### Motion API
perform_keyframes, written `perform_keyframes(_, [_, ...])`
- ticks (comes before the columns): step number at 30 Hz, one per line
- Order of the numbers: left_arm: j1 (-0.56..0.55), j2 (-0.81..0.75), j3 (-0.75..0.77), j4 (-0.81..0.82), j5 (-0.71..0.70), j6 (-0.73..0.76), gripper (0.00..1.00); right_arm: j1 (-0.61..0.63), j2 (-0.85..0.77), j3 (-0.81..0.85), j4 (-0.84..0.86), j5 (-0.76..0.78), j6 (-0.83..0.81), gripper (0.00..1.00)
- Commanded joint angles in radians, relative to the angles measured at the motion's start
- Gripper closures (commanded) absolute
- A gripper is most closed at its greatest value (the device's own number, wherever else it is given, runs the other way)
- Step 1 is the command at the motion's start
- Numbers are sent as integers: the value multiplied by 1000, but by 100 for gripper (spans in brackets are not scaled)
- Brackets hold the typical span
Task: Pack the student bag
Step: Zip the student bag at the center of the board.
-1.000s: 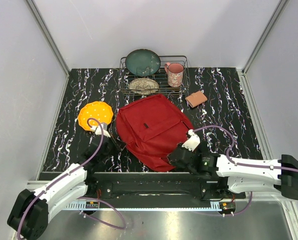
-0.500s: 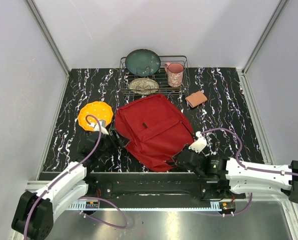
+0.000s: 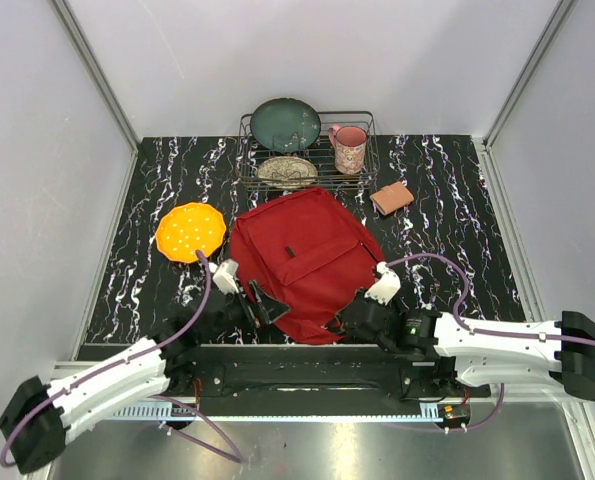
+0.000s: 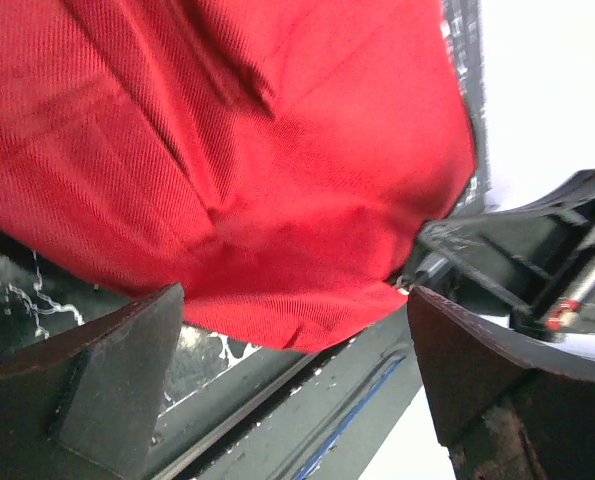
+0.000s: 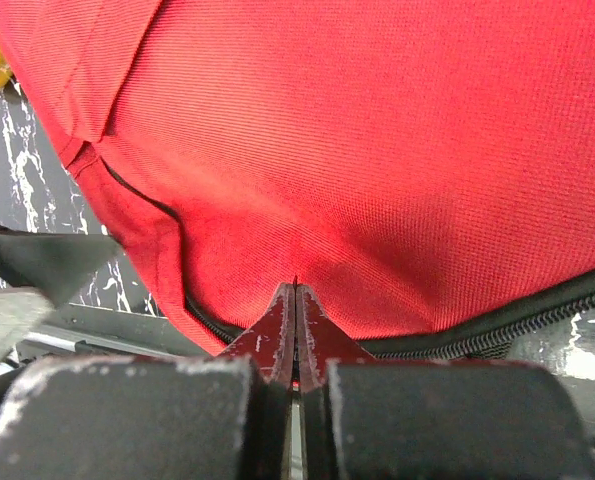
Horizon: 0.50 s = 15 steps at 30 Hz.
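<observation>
**Both end effectors at the near edge of the student bag**

The student bag (image 3: 302, 262) lay flat in the middle of the tabletop (image 3: 447, 200). A wire rack (image 3: 362, 150) was at its 12 o'clock and an orange plate (image 3: 190, 231) at its 9 o'clock. Your left end effector (image 3: 262, 303) stood wide open at the bag's 7 o'clock edge, with the red fabric between its fingers but not gripped. Your right end effector (image 5: 295, 290) was fully closed at the 5 o'clock edge, its tips against the fabric beside the black zipper (image 5: 497, 335). Whether it pinched cloth could not be told.

Behind the large red fabric backpack (image 3: 302, 255) before me stands the black wire rack (image 3: 320, 158); the round orange plate (image 3: 190, 231) lies left.
</observation>
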State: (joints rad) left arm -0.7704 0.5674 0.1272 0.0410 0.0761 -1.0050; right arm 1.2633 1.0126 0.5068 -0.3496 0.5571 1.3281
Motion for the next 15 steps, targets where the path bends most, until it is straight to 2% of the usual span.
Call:
perform_keyframes(1, [-145,109,55,16,-177,-101,2,5,14,42,46,12,-27,100])
perform_keyframes(5, [-227,221,101,-30,-242,-157,2,5,11,47,46,12,-30,100])
perform_keyframes(10, [-291,210,123,-82,-317,-239,2,5,-8,45,37,30,-23,100])
perform_keyframes(15, [-297,271,124,34,-368,-277,1,5,-3,36,64,17,-24,100])
